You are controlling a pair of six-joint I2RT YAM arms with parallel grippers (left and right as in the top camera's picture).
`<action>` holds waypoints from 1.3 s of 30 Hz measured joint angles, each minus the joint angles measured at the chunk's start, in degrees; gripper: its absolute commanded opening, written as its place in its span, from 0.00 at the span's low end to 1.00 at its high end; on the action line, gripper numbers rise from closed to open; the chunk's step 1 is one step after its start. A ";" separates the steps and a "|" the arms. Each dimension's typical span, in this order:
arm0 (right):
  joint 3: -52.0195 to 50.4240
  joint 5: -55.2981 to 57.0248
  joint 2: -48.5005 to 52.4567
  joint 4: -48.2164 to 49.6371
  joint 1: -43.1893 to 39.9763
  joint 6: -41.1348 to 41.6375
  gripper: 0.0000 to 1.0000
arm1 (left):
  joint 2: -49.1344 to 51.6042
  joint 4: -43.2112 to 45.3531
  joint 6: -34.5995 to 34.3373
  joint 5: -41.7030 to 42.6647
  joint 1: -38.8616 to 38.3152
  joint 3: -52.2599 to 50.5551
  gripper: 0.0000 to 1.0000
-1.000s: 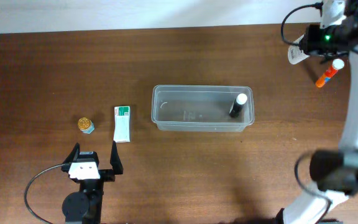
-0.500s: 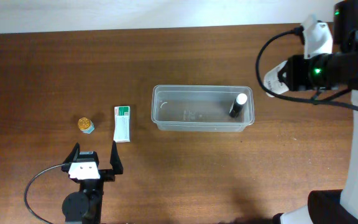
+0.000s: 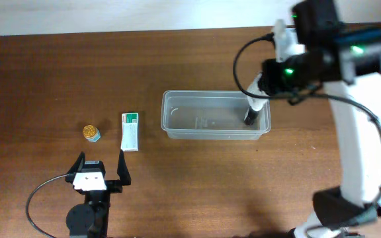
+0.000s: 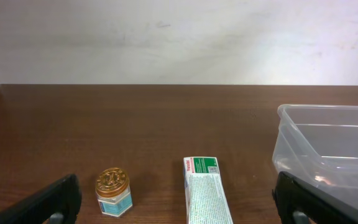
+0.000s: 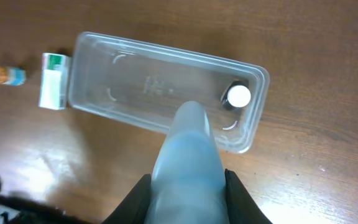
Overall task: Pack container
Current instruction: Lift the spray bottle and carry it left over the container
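R arm [image 3: 359, 132] back over container [image 5: 166, 53]
R hand [image 5: 186, 186] pinches 1 pale tube [image 5: 188, 140], swung in from far right; drop next. L hand [image 3: 101, 166] wide open, empty.

A robotics lab bench: wooden table [image 3: 45, 66], plain white wall [image 4: 166, 37], cabled robot arm [image 3: 359, 132].

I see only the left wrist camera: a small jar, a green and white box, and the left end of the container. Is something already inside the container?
Observer: Yes. A dark bottle with a white cap is at the right end of the container.
Operator: And where is the right gripper?
Observer: The right gripper hangs above the container, near its right end.
Operator: Does it hold something?
Observer: Yes, it is closed on a pale, rounded item; I cannot tell what it is.
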 measured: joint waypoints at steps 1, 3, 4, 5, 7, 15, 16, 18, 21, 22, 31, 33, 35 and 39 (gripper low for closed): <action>-0.02 0.76 1.42 0.44 0.63 0.61 0.21 | 0.00 0.00 0.00 0.00 0.00 0.00 0.99; -0.07 1.75 4.04 1.20 1.42 1.62 0.21 | 0.00 0.02 0.00 0.00 0.00 0.00 0.99; -0.09 2.12 5.46 1.60 1.60 2.05 0.21 | 0.00 0.00 0.00 0.00 0.00 0.00 0.99; -0.09 2.27 6.45 1.84 1.75 2.32 0.21 | 0.00 0.02 0.00 0.00 0.00 0.00 1.00; -0.11 2.75 8.92 2.69 1.77 3.08 0.21 | 0.00 0.02 0.00 0.00 0.00 0.00 1.00; -0.11 3.45 17.42 4.48 1.75 3.76 0.21 | 0.00 0.00 0.00 0.00 0.00 0.00 1.00; -0.11 3.45 18.18 4.61 1.75 3.80 0.21 | 0.00 0.02 0.00 0.00 0.00 0.00 0.99; -0.11 3.58 19.67 5.01 1.75 4.04 0.21 | 0.00 0.02 0.00 0.00 0.00 0.00 0.99; -0.11 3.69 21.29 5.81 1.75 4.87 0.21 | 0.00 0.02 0.00 0.00 0.00 0.00 0.99; -0.11 4.00 21.59 6.03 1.75 5.22 0.21 | 0.00 0.02 0.00 0.00 0.00 0.00 0.99; -0.11 6.95 21.86 5.99 1.75 7.69 0.21 | 0.00 0.02 0.00 0.00 0.00 0.00 0.99; -0.11 7.10 21.86 5.60 1.75 7.89 0.20 | 0.00 0.02 0.00 0.00 0.00 0.00 0.99; -0.11 7.10 21.86 5.18 1.75 7.93 0.20 | 0.00 0.00 0.00 0.00 0.00 0.00 0.99; -0.11 7.10 21.88 4.83 1.75 8.07 0.20 | 0.00 0.02 0.00 0.00 0.00 0.00 0.99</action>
